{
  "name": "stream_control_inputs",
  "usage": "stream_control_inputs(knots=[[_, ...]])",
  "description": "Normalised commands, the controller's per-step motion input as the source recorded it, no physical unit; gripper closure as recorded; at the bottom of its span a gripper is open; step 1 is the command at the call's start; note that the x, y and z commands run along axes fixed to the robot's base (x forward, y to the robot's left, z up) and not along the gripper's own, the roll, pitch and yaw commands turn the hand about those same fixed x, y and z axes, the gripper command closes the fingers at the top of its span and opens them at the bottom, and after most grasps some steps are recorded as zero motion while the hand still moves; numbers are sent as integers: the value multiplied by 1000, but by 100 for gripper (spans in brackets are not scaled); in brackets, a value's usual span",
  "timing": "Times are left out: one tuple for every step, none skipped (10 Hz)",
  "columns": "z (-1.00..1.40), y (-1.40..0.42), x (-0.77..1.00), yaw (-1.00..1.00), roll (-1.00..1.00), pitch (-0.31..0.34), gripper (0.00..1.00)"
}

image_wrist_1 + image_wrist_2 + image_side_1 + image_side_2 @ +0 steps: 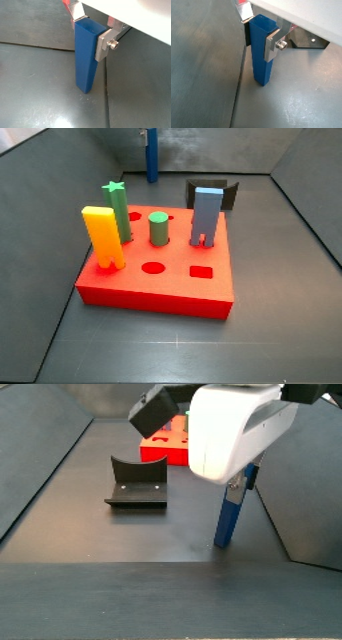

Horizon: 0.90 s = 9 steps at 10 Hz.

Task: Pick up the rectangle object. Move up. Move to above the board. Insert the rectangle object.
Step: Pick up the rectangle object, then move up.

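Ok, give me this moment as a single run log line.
phase: pick | gripper: shut on rectangle object | object: upright, lower end at floor | board: apart, not reached | fixture: empty

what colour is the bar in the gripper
Dark blue; the bar shows best in a wrist view, between the gripper's fingers.

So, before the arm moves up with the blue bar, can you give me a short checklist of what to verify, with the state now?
1. Gripper around the rectangle object: ok, in both wrist views a silver finger plate lies flat on the bar's upper part.
2. Bar upright: ok, it stands about vertical in a side view.
3. Bar off the floor: cannot tell, its lower end looks at or near the floor.
4. Fixture apart from the bar: ok.
5. Free holes in the board: ok, a square hole is open.
6. Pegs on the board: the orange-yellow peg stands tall, so lift high.
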Motion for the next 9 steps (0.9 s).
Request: stream_control_inputs(knots=[[0, 0, 0, 0, 0, 0, 100], [0, 0, 0, 0, 0, 0, 100], [0, 0, 0, 0, 0, 0, 100], [0, 0, 0, 0, 0, 0, 100], [0, 0, 0, 0, 0, 0, 100], [0, 0, 0, 0, 0, 0, 100], [833, 0, 0, 0, 0, 0, 100], [812, -14, -30, -18, 4, 11, 100], [705, -16, -60, -21, 22, 10, 100]])
